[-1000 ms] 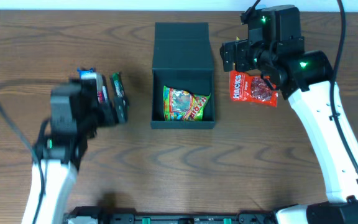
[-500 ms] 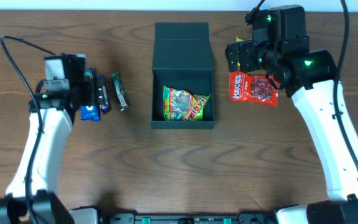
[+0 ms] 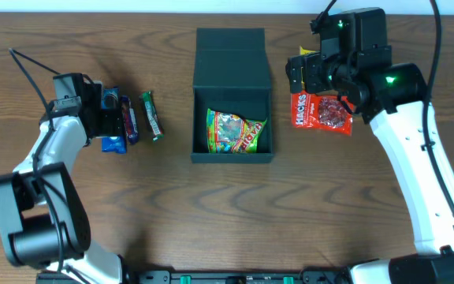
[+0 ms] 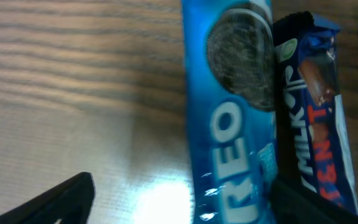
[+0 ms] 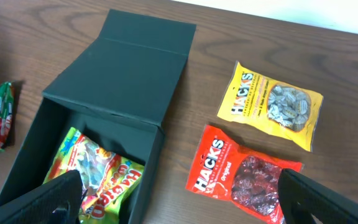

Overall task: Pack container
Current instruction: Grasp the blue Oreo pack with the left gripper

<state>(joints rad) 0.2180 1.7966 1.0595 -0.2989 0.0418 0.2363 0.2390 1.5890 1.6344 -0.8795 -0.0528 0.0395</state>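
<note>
The dark teal-green container (image 3: 232,154) sits open at mid table, lid flap lying flat behind it, with a green-and-red candy bag (image 3: 235,132) inside; it also shows in the right wrist view (image 5: 135,68). My left gripper (image 4: 179,208) is open low over the table, its fingers either side of a blue Oreo pack (image 4: 232,124), beside a blue Milka bar (image 4: 316,118). My right gripper (image 5: 179,199) is open and empty, high above a red Hacks bag (image 5: 241,180) and a yellow Hacks bag (image 5: 272,102).
A green candy bar (image 3: 151,116) lies between the left snacks and the container; it also shows in the right wrist view (image 5: 1,115). The red Hacks bag (image 3: 321,113) lies right of the container, partly under the right arm.
The left arm has swung left and down to the Oreo pack and Milka bar. The right arm has barely moved.
</note>
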